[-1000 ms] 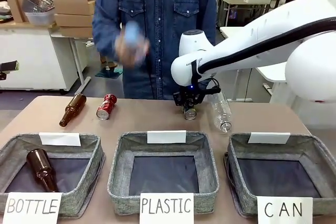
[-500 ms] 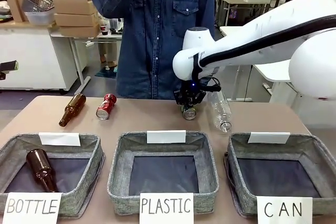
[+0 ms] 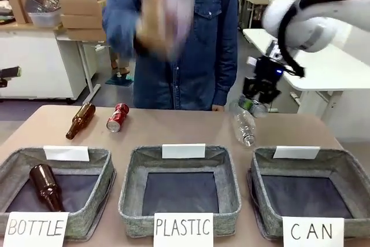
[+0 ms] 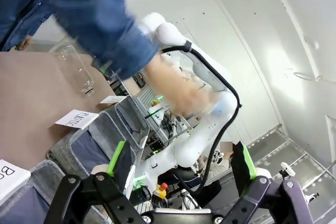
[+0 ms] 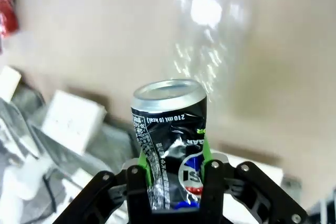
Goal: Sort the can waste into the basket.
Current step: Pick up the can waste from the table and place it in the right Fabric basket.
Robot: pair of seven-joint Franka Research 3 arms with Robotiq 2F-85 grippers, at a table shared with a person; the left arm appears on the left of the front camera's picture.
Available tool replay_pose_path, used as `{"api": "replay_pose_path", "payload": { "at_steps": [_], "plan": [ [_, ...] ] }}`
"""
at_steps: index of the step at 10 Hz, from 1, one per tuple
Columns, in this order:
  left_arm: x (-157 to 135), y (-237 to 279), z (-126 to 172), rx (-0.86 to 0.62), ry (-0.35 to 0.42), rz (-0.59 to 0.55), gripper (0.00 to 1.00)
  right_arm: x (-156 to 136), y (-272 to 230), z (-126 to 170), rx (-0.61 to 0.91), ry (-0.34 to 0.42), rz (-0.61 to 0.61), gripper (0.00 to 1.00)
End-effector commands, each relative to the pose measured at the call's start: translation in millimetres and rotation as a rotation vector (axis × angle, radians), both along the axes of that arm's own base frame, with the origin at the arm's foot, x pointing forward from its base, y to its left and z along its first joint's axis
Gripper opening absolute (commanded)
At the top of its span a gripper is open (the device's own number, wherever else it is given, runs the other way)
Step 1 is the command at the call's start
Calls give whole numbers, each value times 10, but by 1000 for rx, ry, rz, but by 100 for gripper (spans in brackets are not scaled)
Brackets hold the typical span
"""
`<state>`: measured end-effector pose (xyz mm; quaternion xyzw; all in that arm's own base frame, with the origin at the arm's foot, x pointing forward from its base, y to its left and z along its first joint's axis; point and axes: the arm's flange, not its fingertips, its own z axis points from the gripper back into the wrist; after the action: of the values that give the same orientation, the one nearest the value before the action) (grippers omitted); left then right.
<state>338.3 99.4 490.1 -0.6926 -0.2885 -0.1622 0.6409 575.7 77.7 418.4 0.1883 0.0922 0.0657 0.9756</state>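
A brown table stood in a workroom with white desks and cardboard boxes behind it. A person in a denim shirt stood at the far side, one hand raised and blurred; what it held could not be made out. The right arm reached in from the right, above the table's far right part.

Three grey baskets sat in a row along the near edge: the BOTTLE basket on the left, the PLASTIC basket in the middle and the CAN basket on the right, its dark bottom bare.

One brown bottle lay in the BOTTLE basket. A second brown bottle lay on the far left of the table. A clear bottle lay just beyond the CAN basket.

The red can lay on its side just right of the second brown bottle. The black can hung in the air over the far end of the clear bottle, beyond the CAN basket and apart from it.

The right gripper pinched the black can between its green pads, silver top pointing away from the wrist. The left gripper had its fingers spread wide with nothing between them.
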Motion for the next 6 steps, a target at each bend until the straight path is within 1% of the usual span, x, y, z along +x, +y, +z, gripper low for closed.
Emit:
{"api": "replay_pose_path", "payload": {
  "at_steps": [1,2,4,5,6],
  "plan": [
    [11,-8,13,-20,-26,-3,100,-559,-11,-117,-4,-100,38,0],
    [11,-8,13,-20,-26,-3,100,0,0,0,0,0,0,0],
    [11,-8,13,-20,-26,-3,100,0,0,0,0,0,0,0],
    [11,-8,13,-20,-26,-3,100,-298,-111,7,-7,-4,16,39],
    [11,-8,13,-20,-26,-3,100,-382,-470,135,116,-41,-38,39]
  ]
}}
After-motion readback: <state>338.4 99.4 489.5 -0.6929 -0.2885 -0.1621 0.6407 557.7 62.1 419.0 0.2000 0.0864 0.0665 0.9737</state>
